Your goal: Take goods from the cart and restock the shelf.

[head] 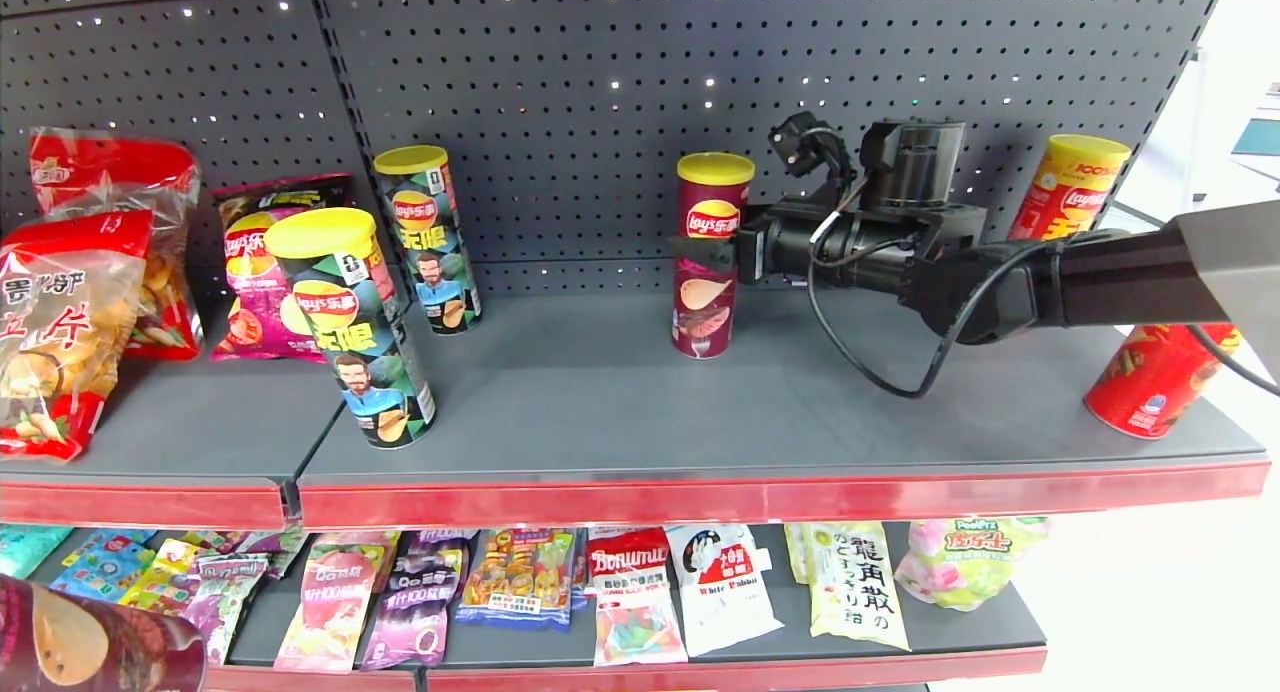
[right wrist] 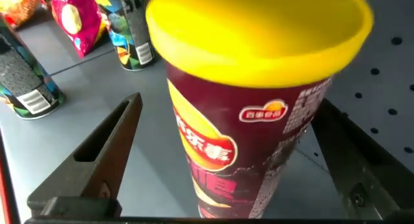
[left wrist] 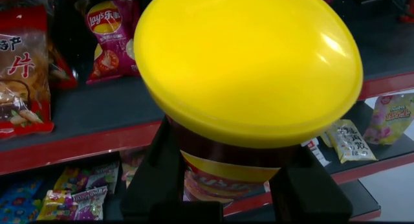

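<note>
A maroon chip can (head: 712,257) with a yellow lid stands upright mid-shelf, near the pegboard back. My right gripper (head: 708,254) comes in from the right at its label height, fingers on either side. In the right wrist view this can (right wrist: 259,120) sits between the fingers (right wrist: 97,166) with a clear gap on one side, so the right gripper (right wrist: 233,127) is open. At the lower left, my left gripper (left wrist: 233,182) is shut on a second maroon chip can (left wrist: 249,62), whose yellow lid faces the camera. That second can (head: 90,647) is below the shelf's front edge.
Two dark-green chip cans (head: 350,322) (head: 428,237) stand left of centre. Snack bags (head: 90,272) crowd the far left. An orange can (head: 1075,187) and a tilted red can (head: 1155,377) are at the right end. Candy bags (head: 630,592) fill the lower shelf.
</note>
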